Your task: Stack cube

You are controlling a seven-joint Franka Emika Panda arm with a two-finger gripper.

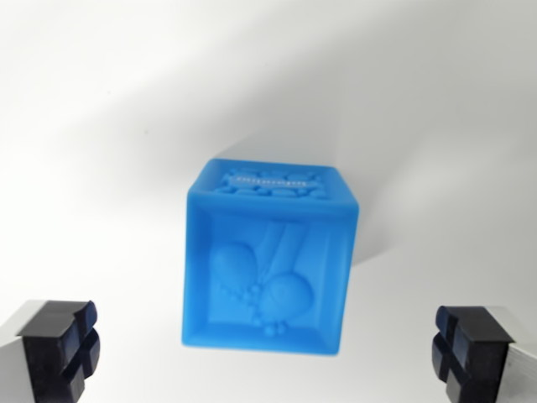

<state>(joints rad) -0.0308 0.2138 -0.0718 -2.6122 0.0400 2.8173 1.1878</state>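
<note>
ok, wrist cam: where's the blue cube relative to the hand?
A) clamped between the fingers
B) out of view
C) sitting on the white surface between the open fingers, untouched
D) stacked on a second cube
C: the blue cube rests on the white surface, and the hand is open, each finger well clear of the cube's sides.
</note>
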